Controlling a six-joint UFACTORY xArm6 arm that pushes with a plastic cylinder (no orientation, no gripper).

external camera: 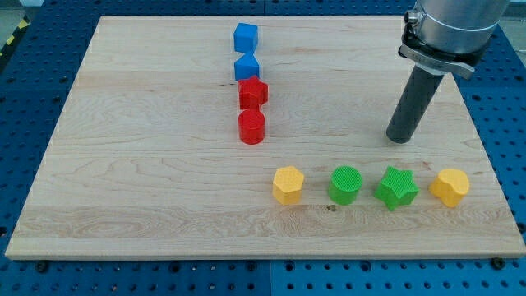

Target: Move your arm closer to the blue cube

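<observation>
A blue cube (246,67) lies near the view's top centre, just above a blue triangular block. The triangular block touches a red star-like block (252,93) below it, and a red cylinder (251,127) lies under that. My tip (399,137) rests on the board at the view's right, far to the right of and lower than the blue cube. The dark rod rises from it to the arm at the top right.
A row along the view's bottom right holds a yellow hexagonal block (288,185), a green cylinder (345,184), a green star (397,187) and a yellow block (450,187). The wooden board (131,164) lies on a blue perforated table.
</observation>
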